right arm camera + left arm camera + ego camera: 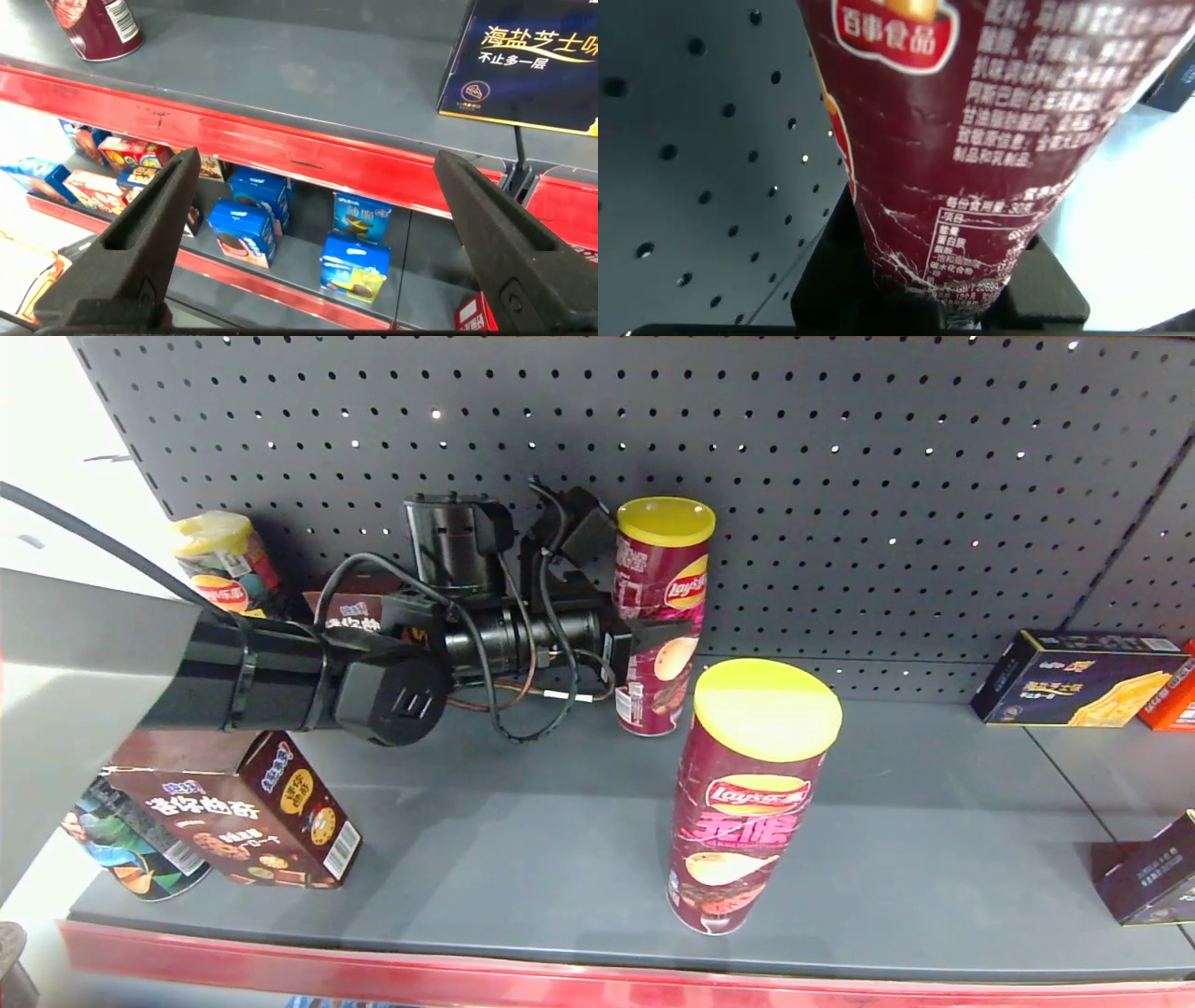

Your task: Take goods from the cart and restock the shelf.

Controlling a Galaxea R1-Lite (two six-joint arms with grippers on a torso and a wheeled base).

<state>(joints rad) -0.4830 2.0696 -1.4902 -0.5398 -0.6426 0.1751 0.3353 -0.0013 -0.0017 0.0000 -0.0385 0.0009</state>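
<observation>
A maroon chips can with a yellow lid is held upright at the back of the grey shelf, close to the pegboard. My left gripper is shut around its middle, reaching in from the left. The left wrist view shows the same can close up, held between the fingers. A second, identical chips can stands free nearer the shelf's front. My right gripper hangs open and empty in front of the red shelf edge.
A brown cookie box and a round tin stand at the front left. A yellow-lidded can sits at the back left. Dark blue box and other boxes lie right. Blue boxes fill the lower shelf.
</observation>
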